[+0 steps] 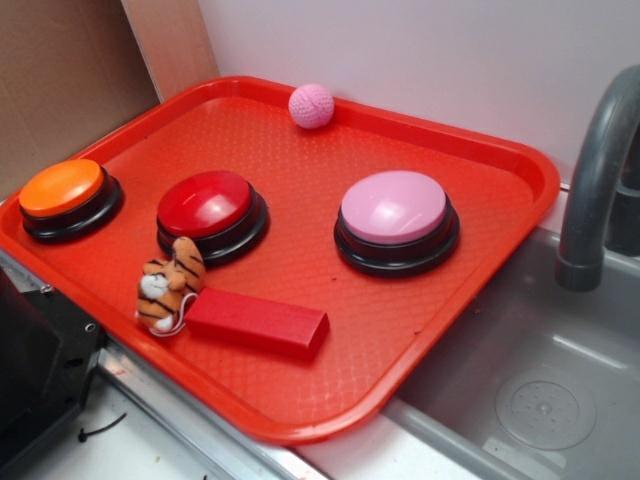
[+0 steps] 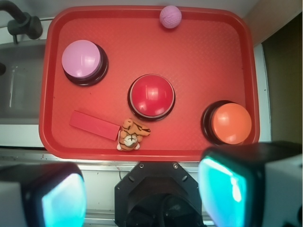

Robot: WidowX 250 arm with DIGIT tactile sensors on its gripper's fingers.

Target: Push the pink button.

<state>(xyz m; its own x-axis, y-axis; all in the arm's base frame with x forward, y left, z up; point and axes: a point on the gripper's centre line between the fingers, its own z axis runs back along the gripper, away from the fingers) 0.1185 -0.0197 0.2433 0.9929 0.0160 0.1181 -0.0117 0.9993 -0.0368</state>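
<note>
Exterior view: a red tray (image 1: pixel 480 150) is seen on the counter, just beside a grey sink (image 1: pixel 540 390) with a grey tap (image 1: pixel 595 190). The pink button (image 1: pixel 395 208) is placed on the tray, on the side near the sink. A red button (image 1: pixel 206 204) is set in the middle, and an orange button (image 1: pixel 62 188) is at the far end. A small pink ball (image 1: pixel 311 105) is found at the back rim. A toy tiger (image 1: pixel 168 284) is laid touching a red block (image 1: pixel 258 322) near the front.

From the wrist view, the fingers (image 2: pixel 142 194) are held wide open with nothing between them, above the counter edge, well apart from the pink button (image 2: pixel 81 58).
</note>
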